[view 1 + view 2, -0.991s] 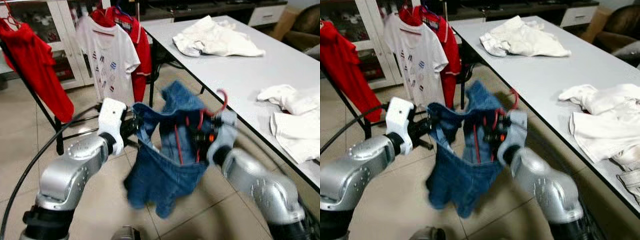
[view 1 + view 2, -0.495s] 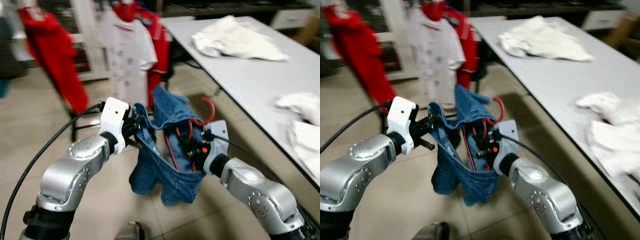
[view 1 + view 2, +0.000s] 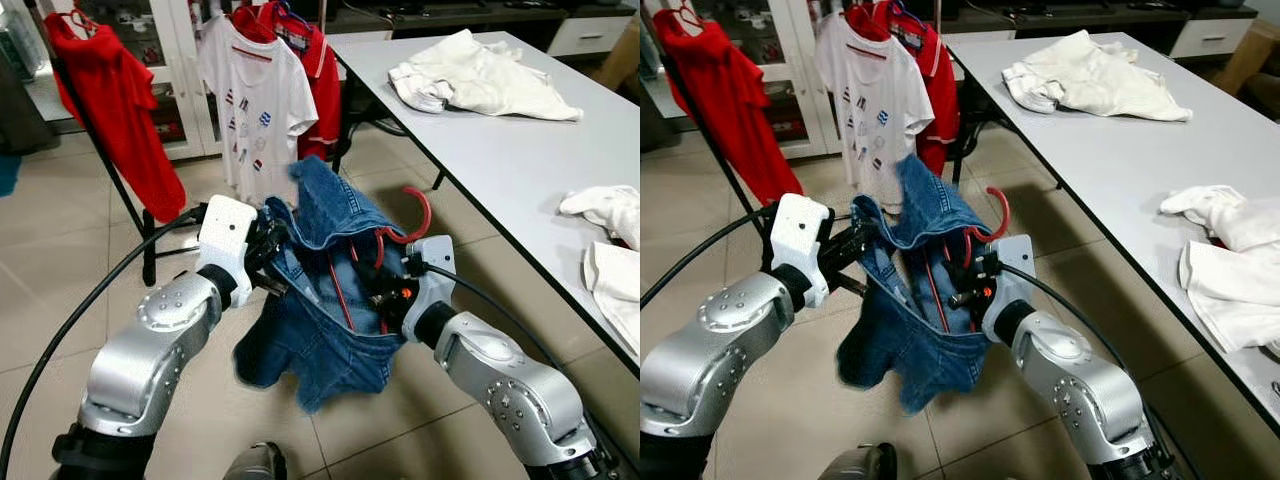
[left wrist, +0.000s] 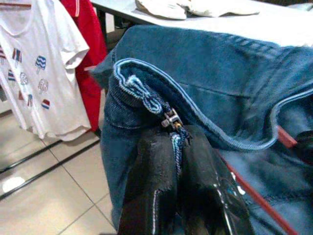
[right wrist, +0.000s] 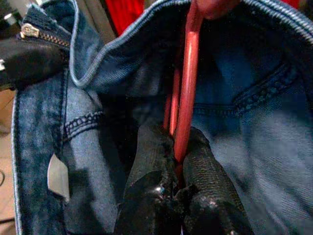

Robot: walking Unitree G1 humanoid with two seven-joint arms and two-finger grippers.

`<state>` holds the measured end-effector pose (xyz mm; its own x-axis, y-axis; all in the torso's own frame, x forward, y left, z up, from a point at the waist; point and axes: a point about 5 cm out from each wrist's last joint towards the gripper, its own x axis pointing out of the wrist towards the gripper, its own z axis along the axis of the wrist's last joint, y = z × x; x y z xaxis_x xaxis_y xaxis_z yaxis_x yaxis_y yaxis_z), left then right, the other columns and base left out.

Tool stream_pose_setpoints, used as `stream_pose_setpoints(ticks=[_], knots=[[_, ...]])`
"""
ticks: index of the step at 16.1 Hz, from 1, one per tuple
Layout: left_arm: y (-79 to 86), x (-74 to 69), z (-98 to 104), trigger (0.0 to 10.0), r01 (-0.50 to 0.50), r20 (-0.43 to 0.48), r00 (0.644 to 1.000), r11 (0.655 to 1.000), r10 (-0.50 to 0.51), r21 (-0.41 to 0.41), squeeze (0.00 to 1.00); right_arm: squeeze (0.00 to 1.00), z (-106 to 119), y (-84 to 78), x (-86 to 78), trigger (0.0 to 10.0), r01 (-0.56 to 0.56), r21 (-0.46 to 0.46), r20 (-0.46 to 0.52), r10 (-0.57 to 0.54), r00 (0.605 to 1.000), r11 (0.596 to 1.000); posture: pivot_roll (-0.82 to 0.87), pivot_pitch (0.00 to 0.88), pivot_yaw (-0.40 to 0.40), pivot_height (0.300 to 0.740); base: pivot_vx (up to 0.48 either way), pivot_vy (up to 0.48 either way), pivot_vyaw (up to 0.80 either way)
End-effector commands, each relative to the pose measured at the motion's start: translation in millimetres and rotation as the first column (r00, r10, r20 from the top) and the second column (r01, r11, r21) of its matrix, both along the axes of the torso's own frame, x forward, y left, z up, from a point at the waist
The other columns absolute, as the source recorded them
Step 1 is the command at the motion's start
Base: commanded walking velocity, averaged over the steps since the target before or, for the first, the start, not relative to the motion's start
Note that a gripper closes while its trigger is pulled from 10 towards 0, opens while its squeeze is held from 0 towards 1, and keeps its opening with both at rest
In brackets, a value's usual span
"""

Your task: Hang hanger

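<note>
Centre of the head views: a blue denim garment (image 3: pixel 325 320) hangs between the two arms above the tiled floor (image 3: pixel 60 300). The left gripper (image 4: pixel 177 147) is clamped on the denim's waistband edge beside the zipper pull; in the left wrist view both black fingers (image 4: pixel 151 181) press together on the blue fabric, which rises directly above the fingertips. The right gripper (image 5: pixel 177 147) is closed on the red hanger (image 3: pixel 410 215); in the right wrist view the red rod runs straight up from between the two pads, inside the opened denim. In the left eye view the hanger's hook sticks up out of the garment just above and slightly right of the right gripper, in the middle of the frame, and its red wire arms run down inside the denim. Upper left of the frame: a clothes rack (image 3: pixel 110 170) carrying a red shirt (image 3: pixel 115 110), a white printed T-shirt (image 3: pixel 255 100) and another red top (image 3: pixel 322 70). Right side: a grey table (image 3: pixel 500 140) with a white garment (image 3: pixel 480 80) at the upper right and more white cloth (image 3: pixel 610 240) at the right edge.
</note>
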<state>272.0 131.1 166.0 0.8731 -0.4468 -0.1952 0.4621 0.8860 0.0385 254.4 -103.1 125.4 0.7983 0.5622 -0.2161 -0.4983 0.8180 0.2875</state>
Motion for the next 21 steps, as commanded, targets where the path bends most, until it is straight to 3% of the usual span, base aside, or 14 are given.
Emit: stream_pose_setpoints(ticks=[1,5,8,11,12,13,15,16,18,19,21], knots=[[-1.1,-1.9,7.5,10.0,-0.003,0.046,0.999,1.0,0.003,0.006,0.0,0.0,4.2,0.8,1.2,10.0,-0.026,0.005,0.022,0.025,0.999,1.0,0.03,0.047,-0.039,0.74,0.0,-0.435,0.8],[-0.2,-5.6,6.6,10.0,-0.008,0.046,0.999,1.0,0.007,0.022,0.0,0.0,2.6,9.4,-3.8,10.0,-0.107,0.002,0.028,0.107,0.994,0.994,0.05,0.049,-0.042,0.74,0.0,-0.43,0.8],[5.4,-4.7,0.5,10.0,-0.049,-0.026,0.998,0.999,0.048,-0.02,0.0,0.0,1.5,9.4,-3.6,10.0,-0.085,0.035,0.015,0.084,0.996,0.996,0.06,0.048,-0.032,0.74,0.0,0.16,0.0],[6.6,0.2,5.1,10.0,-0.053,0.014,0.998,0.998,0.054,-0.014,0.0,0.0,2.4,9.3,-3.2,10.0,-0.064,0.021,0.023,0.064,0.998,0.998,0.05,0.045,-0.013,0.74,0.0,0.32,0.0],[8.7,4.0,7.3,5.9,-0.072,0.019,0.997,0.997,0.073,-0.031,0.0,0.0,2.6,7.8,-2.9,10.0,-0.037,0.009,0.028,0.037,0.999,0.999,0.05,0.044,-0.007,0.74,0.0,0.0,0.0],[10.2,7.3,5.9,0.0,-0.08,-0.009,0.997,0.996,0.08,-0.046,0.0,0.0,2.5,4.6,-1.6,10.0,-0.001,-0.017,0.031,0.001,1.0,1.0,0.04,0.044,-0.003,0.74,0.0,0.0,0.0],[10.1,10.3,5.7,0.0,-0.069,-0.014,0.998,0.997,0.068,-0.045,0.0,0.0,1.9,-0.1,1.5,10.0,0.048,-0.052,0.03,-0.046,0.998,0.998,0.04,0.045,0.0,0.74,0.0,0.0,0.0],[9.7,17.5,8.3,0.0,-0.064,-0.004,0.998,0.997,0.064,-0.042,0.0,0.0,-3.7,-13.8,9.7,10.0,0.161,-0.204,0.038,-0.156,0.987,0.966,0.03,0.045,0.004,0.74,0.0,0.0,0.0],[2.5,23.7,14.2,0.0,-0.037,0.007,0.999,0.998,0.038,-0.059,0.0,0.0,-9.5,-23.4,14.6,10.0,0.238,-0.288,0.02,-0.242,0.97,0.928,0.04,0.045,0.003,0.74,0.0,0.0,0.0],[-4.1,29.2,19.7,0.0,-0.013,0.035,0.999,0.999,0.015,-0.045,0.0,0.0,-18.8,-20.7,9.3,10.0,0.135,-0.389,-0.056,-0.17,0.984,0.911,0.03,0.044,0.004,0.74,0.0,0.0,0.0],[-8.6,34.5,23.9,0.0,0.001,0.059,0.998,1.0,0.001,-0.026,0.0,0.0,-28.4,-17.5,1.6,10.0,0.025,-0.467,-0.124,-0.093,0.988,0.884,0.03,0.044,0.006,0.74,0.0,0.0,0.0]])
